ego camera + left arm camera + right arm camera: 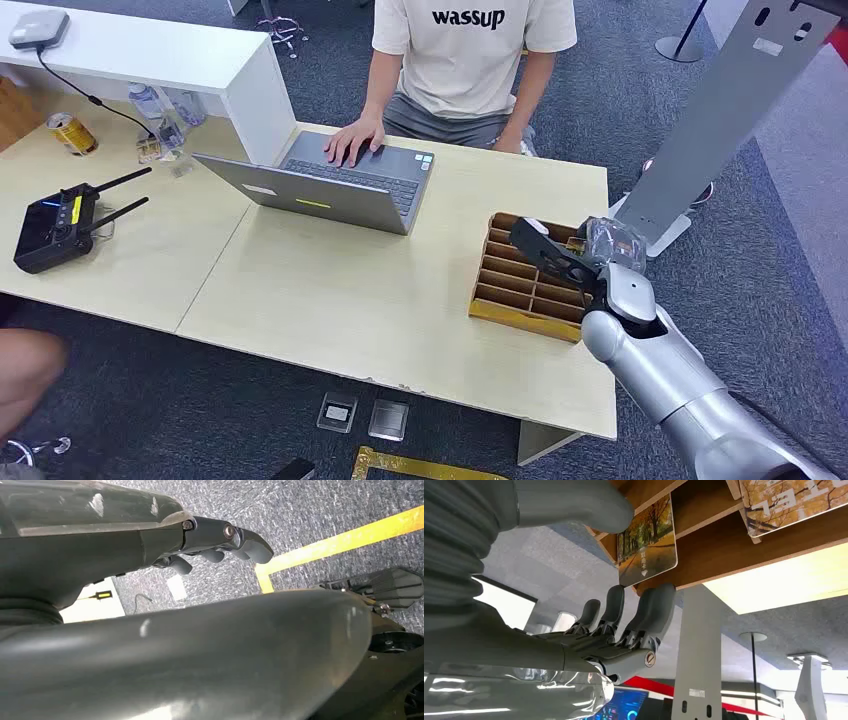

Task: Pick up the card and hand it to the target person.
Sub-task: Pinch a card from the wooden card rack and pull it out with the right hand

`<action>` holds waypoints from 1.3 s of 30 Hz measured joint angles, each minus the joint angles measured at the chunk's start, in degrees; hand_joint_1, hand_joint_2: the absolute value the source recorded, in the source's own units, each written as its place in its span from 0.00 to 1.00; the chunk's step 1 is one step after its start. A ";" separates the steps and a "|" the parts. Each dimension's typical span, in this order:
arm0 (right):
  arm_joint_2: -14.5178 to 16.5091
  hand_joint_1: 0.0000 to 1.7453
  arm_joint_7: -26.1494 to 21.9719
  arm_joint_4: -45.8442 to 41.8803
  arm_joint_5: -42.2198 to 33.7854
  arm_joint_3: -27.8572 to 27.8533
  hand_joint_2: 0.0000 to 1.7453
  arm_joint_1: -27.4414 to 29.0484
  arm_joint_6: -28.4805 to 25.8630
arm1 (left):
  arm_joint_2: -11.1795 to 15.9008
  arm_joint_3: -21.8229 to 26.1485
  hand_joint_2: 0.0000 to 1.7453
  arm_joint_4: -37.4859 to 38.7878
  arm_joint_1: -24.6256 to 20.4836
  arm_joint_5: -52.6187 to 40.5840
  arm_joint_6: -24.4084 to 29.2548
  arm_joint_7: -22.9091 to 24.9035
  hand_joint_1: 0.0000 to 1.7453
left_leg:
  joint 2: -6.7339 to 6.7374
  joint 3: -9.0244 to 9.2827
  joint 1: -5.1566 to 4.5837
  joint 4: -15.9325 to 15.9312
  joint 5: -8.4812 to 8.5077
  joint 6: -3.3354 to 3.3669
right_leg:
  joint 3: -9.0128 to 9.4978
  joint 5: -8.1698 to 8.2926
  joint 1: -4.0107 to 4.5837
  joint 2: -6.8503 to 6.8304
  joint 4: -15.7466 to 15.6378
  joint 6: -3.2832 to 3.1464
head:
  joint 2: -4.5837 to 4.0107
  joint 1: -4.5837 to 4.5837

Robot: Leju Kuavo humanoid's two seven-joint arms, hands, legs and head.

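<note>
- A light wooden table (330, 300) stands on grey carpet; a person (465, 60) sits at a laptop (320, 185).
- The right hand (624, 625) brackets an autumn-scene card (647, 540) standing in the wooden slotted rack (520, 290); actual grip unclear.
- The left hand (220, 542) hangs over the floor, fingers curled, holding nothing.

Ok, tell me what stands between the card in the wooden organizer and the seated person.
The right hand reaches the card in the wooden organizer. Toward the person, the open laptop sits in front of them, left of the direct line; bare table lies between. Nothing visible blocks the way.
</note>
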 joint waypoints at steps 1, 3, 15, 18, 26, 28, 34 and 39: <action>0.00 0.45 0.00 0.00 0.00 0.02 1.00 0.00 0.00 | 0.00 0.00 0.00 0.00 0.00 0.00 0.00 0.00 0.00 | 0.00 0.00 0.00 0.00 0.00 0.00 | 0.00 0.00 0.00 0.00 0.00 0.00 | 0.00 0.00; 0.00 0.46 0.00 0.01 0.00 0.11 1.00 0.00 0.00 | 0.00 0.00 0.00 0.00 0.00 0.00 0.01 -0.01 0.00 | 0.00 0.00 0.00 0.00 0.00 0.00 | 0.00 0.00 0.00 0.00 0.00 0.00 | 0.00 0.00; 0.00 0.62 0.02 0.17 -0.02 0.71 1.00 -0.16 -0.02 | -0.01 0.00 0.00 0.00 0.00 0.00 0.01 -0.22 0.00 | 0.00 0.01 0.00 0.00 0.00 0.00 | 0.00 0.00 0.00 0.00 0.00 0.00 | 0.00 0.00; 0.00 0.62 0.02 0.17 -0.16 0.72 1.00 -0.22 -0.02 | 0.00 0.00 0.00 0.00 0.00 0.00 0.01 -0.22 0.00 | 0.00 0.01 0.00 0.00 0.00 0.00 | 0.00 0.00 0.00 0.00 0.00 0.00 | 0.00 0.00; 0.00 0.69 0.02 0.17 -0.62 0.76 1.00 -0.19 0.04 | 0.00 0.00 0.00 0.00 0.00 0.00 0.01 -0.21 0.00 | 0.00 0.01 0.00 0.00 0.00 0.00 | 0.00 0.00 0.00 0.00 0.00 0.00 | 0.00 0.00; 0.00 0.67 0.02 0.19 -0.76 0.77 1.00 -0.20 0.04 | 0.00 0.00 0.00 0.00 0.00 0.00 -0.01 -0.19 0.00 | 0.00 0.01 0.00 0.00 0.00 0.00 | 0.00 0.00 0.00 0.00 0.00 0.00 | 0.00 -0.01; 0.00 0.68 0.02 0.28 -0.78 0.78 1.00 -0.22 0.08 | 0.00 0.00 0.00 0.00 0.00 0.00 -0.01 -0.17 0.00 | 0.00 0.01 0.00 0.00 0.00 0.00 | 0.00 0.00 0.00 0.00 0.00 0.00 | 0.00 0.00; 0.00 0.70 0.02 0.32 -0.74 0.78 1.00 -0.21 0.38 | 0.00 0.00 0.00 0.00 0.00 0.00 -0.01 -0.17 0.00 | 0.00 0.01 0.00 0.00 0.00 0.00 | 0.00 0.00 0.00 0.00 0.00 0.00 | 0.00 0.00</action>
